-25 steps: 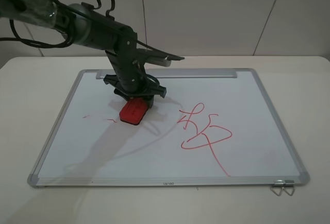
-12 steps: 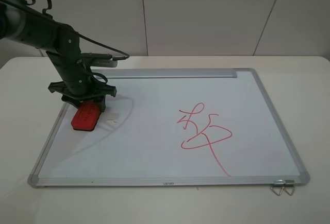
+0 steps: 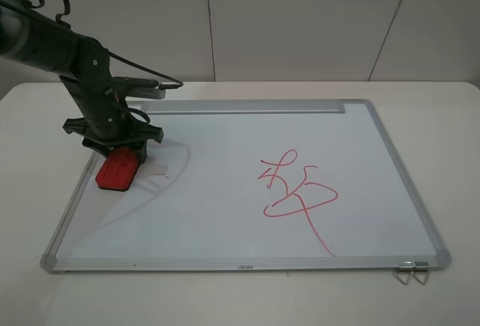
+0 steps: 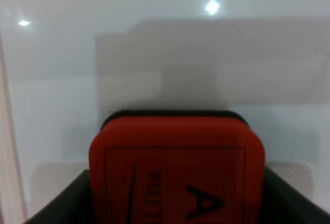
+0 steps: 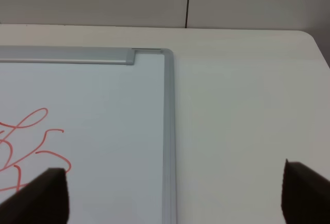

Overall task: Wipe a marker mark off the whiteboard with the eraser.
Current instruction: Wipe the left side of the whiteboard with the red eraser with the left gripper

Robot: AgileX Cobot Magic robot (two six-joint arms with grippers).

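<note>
Now, L gripper (image 3: pixel 122 152) is clamped on eraser (image 3: pixel 116 170), pressed to whiteboard (image 3: pixel 225 221) at left of frame, by board's left edge. R gripper (image 5: pixel 172 195) jaws wide apart above board's right edge. Big red scribble (image 3: pixel 296 191) sits centre-right.

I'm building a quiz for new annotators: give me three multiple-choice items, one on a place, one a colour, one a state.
1. Where on the whiteboard is the eraser? A) near its left edge B) at its centre C) near its right edge
2. What colour is the large scribble? A) blue B) red C) black
3. The left gripper is: A) open B) shut on the eraser C) hidden
1 A, it lies by the left frame; 2 B, red strokes; 3 B, it clamps the eraser's sides.
</note>
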